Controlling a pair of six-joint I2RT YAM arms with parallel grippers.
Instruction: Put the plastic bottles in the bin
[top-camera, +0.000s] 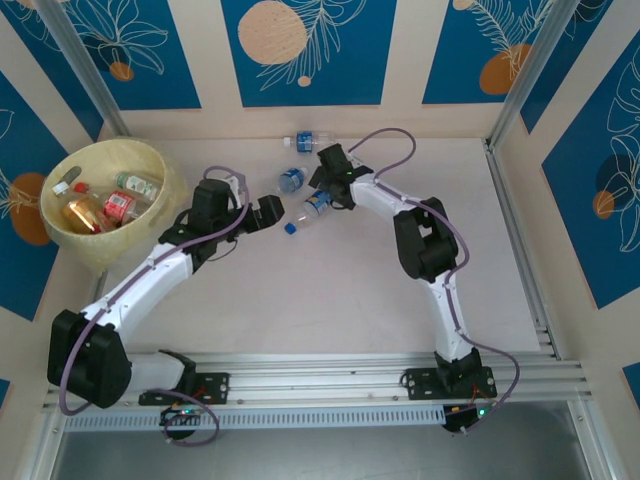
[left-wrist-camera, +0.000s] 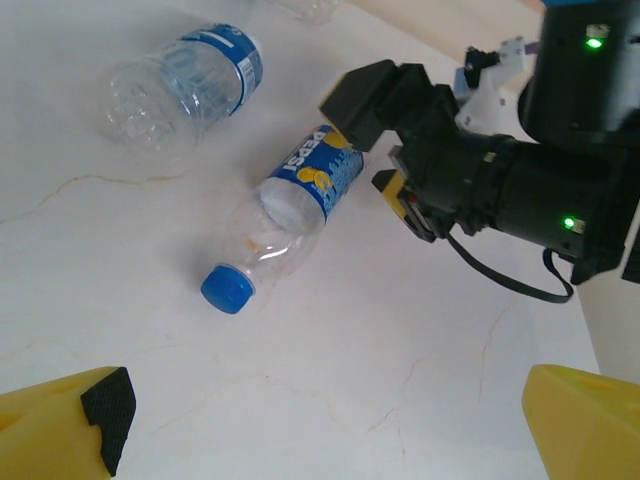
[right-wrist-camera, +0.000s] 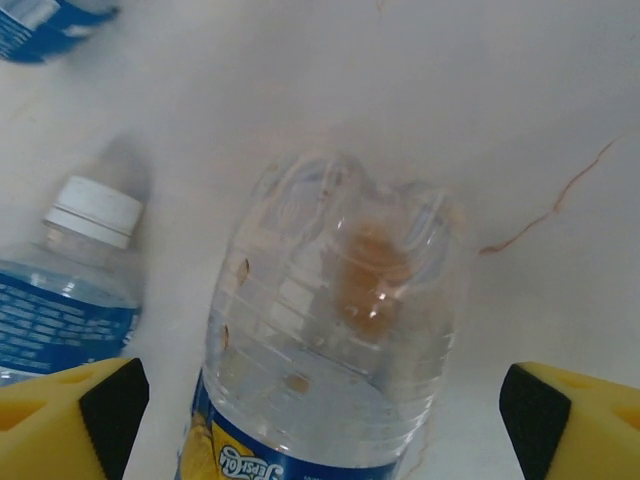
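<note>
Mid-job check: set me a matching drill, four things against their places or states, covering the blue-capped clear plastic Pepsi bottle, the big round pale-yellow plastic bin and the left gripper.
Things
1. blue-capped clear plastic Pepsi bottle
2. red-labelled clear plastic bottle
3. round pale-yellow plastic bin
4. left gripper

Places or states
A. open, holding nothing
B. inside the bin
C. lying on the table between the fingers of the open right gripper
D. at the table's far left corner

Pairs: 1-C, 2-B, 3-D, 4-A
</note>
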